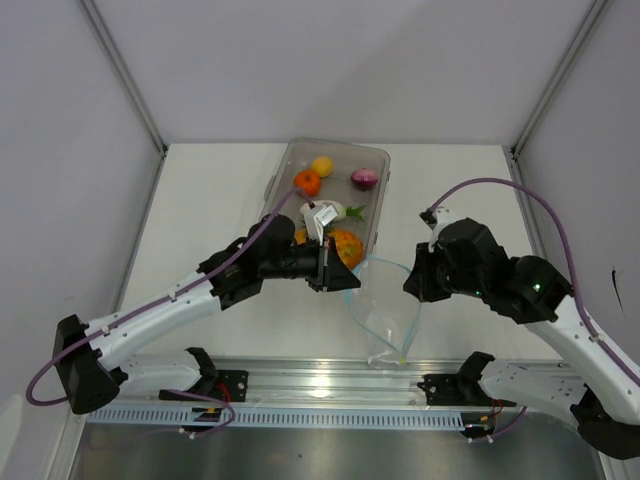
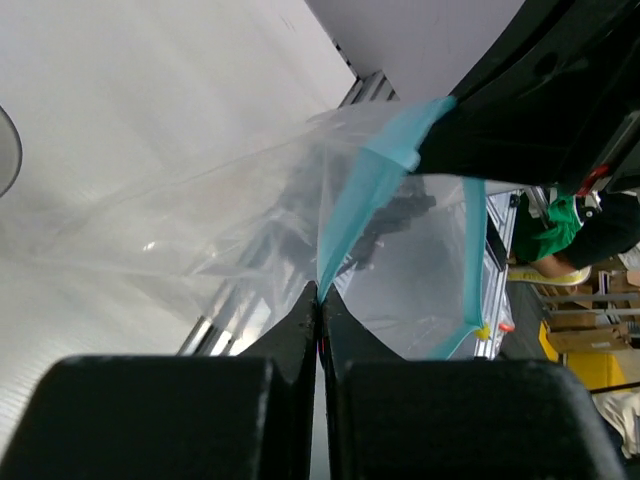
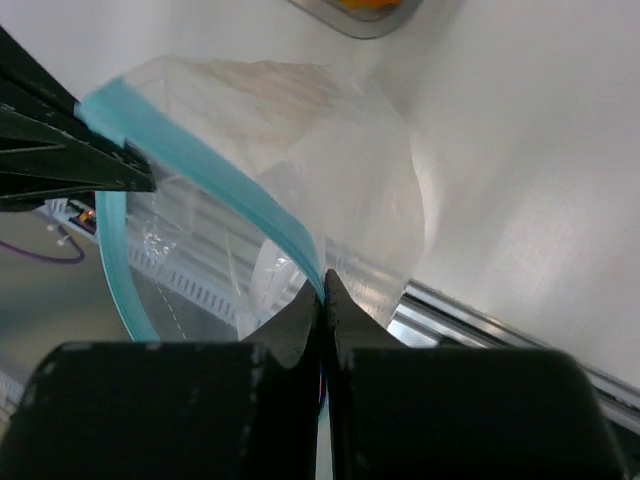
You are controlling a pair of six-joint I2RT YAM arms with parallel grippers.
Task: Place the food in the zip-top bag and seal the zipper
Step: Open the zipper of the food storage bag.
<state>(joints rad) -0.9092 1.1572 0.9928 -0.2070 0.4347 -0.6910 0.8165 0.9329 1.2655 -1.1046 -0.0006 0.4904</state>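
The clear zip-top bag [image 1: 385,320] hangs open between my two grippers above the table's near edge. Its light blue zipper [image 1: 385,264] forms a loop at the mouth. My left gripper [image 1: 347,280] is shut on the zipper's left side, as the left wrist view shows [image 2: 320,292]. My right gripper [image 1: 412,286] is shut on the zipper's right side [image 3: 322,285]. The food lies in the clear grey tray [image 1: 378,160]: yellow lemon [image 1: 322,166], orange tomato [image 1: 307,182], purple onion [image 1: 365,179], white radish [image 1: 328,213], green sprig [image 1: 354,212] and orange pumpkin [image 1: 345,246].
The tray sits at the back middle of the white table, just behind my left gripper. A metal rail [image 1: 330,385] runs along the near edge under the bag. Grey walls close in the sides and back.
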